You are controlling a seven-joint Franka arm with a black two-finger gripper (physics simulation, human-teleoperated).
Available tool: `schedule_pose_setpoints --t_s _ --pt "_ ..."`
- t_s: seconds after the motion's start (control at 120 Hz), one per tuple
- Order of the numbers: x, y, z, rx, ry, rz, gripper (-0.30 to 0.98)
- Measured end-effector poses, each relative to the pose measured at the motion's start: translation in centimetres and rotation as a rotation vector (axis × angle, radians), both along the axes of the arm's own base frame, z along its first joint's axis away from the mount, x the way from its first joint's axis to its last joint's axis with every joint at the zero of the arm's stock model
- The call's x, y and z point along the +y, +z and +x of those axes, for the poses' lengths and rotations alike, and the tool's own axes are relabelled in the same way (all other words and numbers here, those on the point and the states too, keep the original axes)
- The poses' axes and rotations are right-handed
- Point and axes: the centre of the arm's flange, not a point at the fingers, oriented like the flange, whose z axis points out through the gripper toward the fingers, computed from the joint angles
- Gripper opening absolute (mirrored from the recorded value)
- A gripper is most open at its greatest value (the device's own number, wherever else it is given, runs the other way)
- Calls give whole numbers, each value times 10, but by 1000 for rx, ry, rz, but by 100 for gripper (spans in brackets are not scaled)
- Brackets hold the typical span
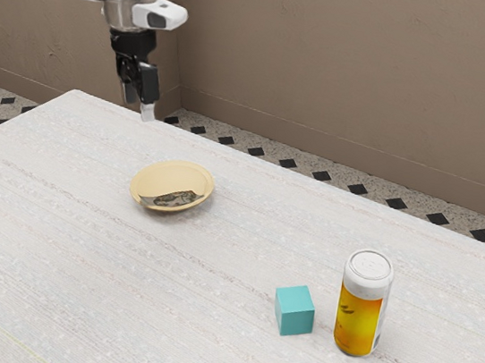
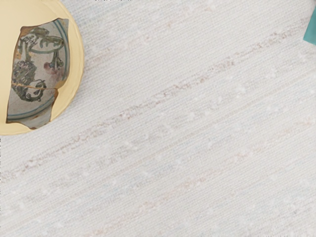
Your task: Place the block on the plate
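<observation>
My gripper [image 1: 138,105] hangs above the far edge of the table in the exterior view, its fingers apart with nothing between them. The yellow plate [image 1: 171,176] rests on the table, lower than the gripper and a little toward the exterior view's right. Its dark, jagged patterned patch shows clearly in the wrist view, where part of the plate [image 2: 76,59] is cut off by the picture's edge. A teal block [image 1: 295,311] sits on the table, well apart from plate and gripper. One corner of the block [image 2: 311,33] appears in the wrist view.
An upright can [image 1: 362,311] with a white top and orange-yellow body stands close beside the block, toward the exterior view's right. The pale table [image 1: 160,314] carries plate, block and can. Behind it rises a brown wall [image 1: 356,80].
</observation>
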Motion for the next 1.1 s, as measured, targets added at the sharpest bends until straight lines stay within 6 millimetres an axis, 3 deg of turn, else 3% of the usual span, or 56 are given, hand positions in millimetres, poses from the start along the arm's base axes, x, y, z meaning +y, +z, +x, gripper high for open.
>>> schedule_pose_setpoints --t_s 0.092,0.25,0.375,0.483,0.583,0.842,1.1 --pt "0 -5 -1 0 -35 0 69" --pt "-28 -15 0 1 -126 -6 69" --pt "-81 -33 6 16 -233 -17 69" --pt "-127 -74 20 45 -319 -36 68" --pt "-151 -100 36 43 -372 -41 69" --pt "-222 -140 88 -18 -475 1 69" --pt "-308 -163 71 -20 -584 -48 68"
